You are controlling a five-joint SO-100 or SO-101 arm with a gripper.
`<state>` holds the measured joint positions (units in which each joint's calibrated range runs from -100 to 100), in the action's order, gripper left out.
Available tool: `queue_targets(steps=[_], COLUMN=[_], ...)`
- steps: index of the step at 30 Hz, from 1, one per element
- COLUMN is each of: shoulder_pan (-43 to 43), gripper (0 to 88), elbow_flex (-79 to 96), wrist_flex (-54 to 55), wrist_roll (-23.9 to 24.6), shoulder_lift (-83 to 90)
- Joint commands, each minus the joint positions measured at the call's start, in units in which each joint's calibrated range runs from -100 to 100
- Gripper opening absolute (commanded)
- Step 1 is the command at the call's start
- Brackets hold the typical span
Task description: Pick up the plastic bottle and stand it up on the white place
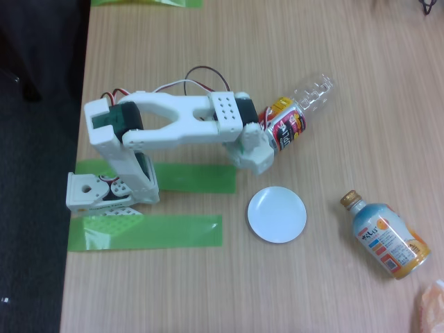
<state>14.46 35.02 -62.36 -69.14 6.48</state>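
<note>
The plastic bottle is clear and ribbed with a red-yellow label, and it lies slanted with its base toward the upper right. Its cap end is hidden behind my gripper, which is part open by the bottle at the label end. Whether the bottle touches the table I cannot tell. The white place, a small flat round disc, lies on the wooden table just below the gripper, apart from the bottle and with nothing on it.
A shorter blue-and-orange bottle with a gold cap lies right of the disc. Two green tape strips sit by the arm's base. The table's left edge runs beside the base. A pale orange object sits at the lower right corner.
</note>
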Motion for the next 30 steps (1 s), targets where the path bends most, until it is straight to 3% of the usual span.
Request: queue_targets(steps=[1,14,22,30], shoulder_pan=[-0.23,0.36,0.43,0.43], gripper=[28.1,28.0,13.6,12.6], elbow_flex=[0.88,0.97,0.79,0.61], wrist_flex=[0.22,0.22,0.3,0.3], wrist_roll=[-0.16,-0.27,-0.27,-0.32], shoulder_lift=[0.11,0.11,0.28,0.95])
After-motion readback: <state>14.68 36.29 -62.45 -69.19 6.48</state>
